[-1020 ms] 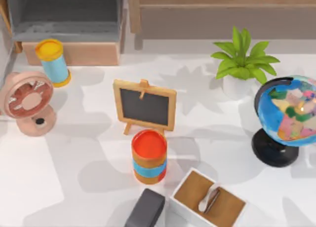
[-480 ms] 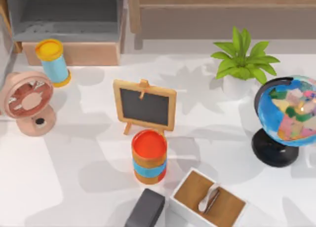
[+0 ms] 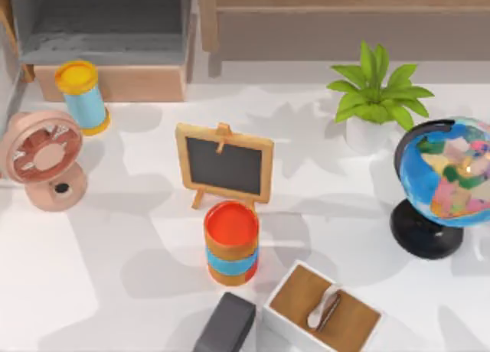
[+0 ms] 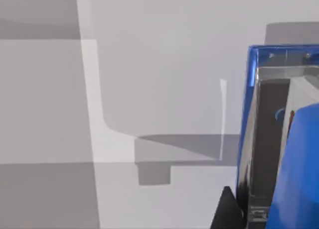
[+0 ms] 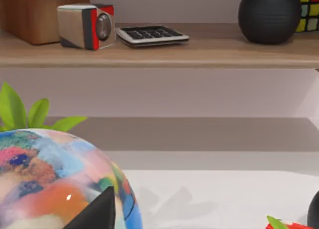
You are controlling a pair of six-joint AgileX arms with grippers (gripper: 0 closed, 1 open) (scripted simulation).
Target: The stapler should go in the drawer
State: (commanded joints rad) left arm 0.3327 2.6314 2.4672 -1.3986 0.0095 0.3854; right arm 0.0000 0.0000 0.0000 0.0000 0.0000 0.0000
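Observation:
The bright-blue stapler (image 4: 279,139) looms close in the left wrist view, upright against a dark fingertip (image 4: 227,211) of my left gripper (image 4: 259,214), which is shut on it. Plain grey surfaces lie behind it. The drawer (image 3: 130,83) stands pulled out at the table's far left in the top view, with a grey inside and a tan wood front. My right gripper (image 5: 97,211) hovers right beside the globe (image 5: 55,184), facing a wooden shelf.
On the table stand a small chalkboard (image 3: 224,164), an orange-topped can (image 3: 231,241), a yellow-topped can (image 3: 83,96), a pink fan (image 3: 44,157), a potted plant (image 3: 377,96), the globe (image 3: 444,180), a dark grey block (image 3: 227,323) and a white box (image 3: 325,310).

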